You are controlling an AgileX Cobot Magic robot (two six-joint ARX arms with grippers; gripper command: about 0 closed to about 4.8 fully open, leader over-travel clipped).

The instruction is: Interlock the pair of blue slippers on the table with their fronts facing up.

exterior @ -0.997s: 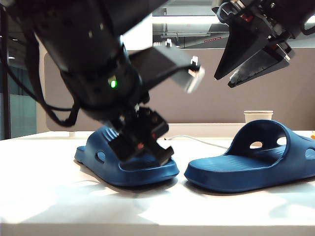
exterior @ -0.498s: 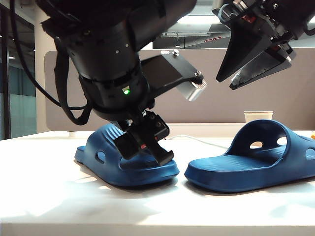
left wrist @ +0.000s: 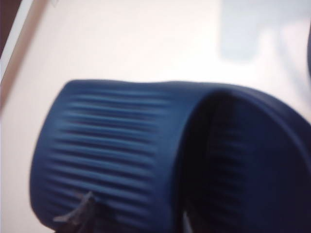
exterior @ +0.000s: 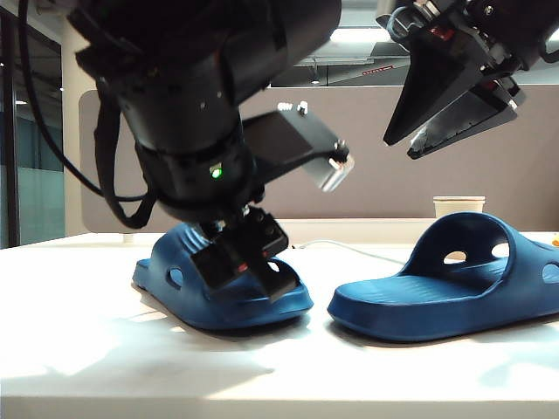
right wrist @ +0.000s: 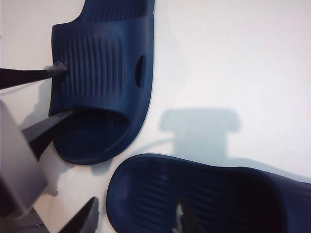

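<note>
Two blue slippers lie sole-down on the white table point(exterior: 262, 367): the left slipper point(exterior: 175, 262) and the right slipper point(exterior: 437, 292). My left gripper point(exterior: 249, 278) is low over the left slipper, open. In the left wrist view the ribbed strap point(left wrist: 112, 141) fills the frame, and my left gripper point(left wrist: 133, 218) has one fingertip point(left wrist: 80, 213) on the strap's outside and the other at the foot opening. My right gripper point(exterior: 397, 147) hangs open and empty, high above the right slipper. In the right wrist view my right gripper point(right wrist: 135, 216) is above that slipper's end point(right wrist: 194, 194), and the left slipper point(right wrist: 102, 77) lies beyond it.
A grey-brown partition panel point(exterior: 393, 175) runs along the table's back edge. A white paper cup point(exterior: 458, 206) stands behind the right slipper. A thin cable point(exterior: 349, 249) lies on the table between the two slippers, farther back.
My left arm has sunk and swung a little leftward, bringing its open fingers down around the left slipper's strap. The right arm and right slipper have not moved.
</note>
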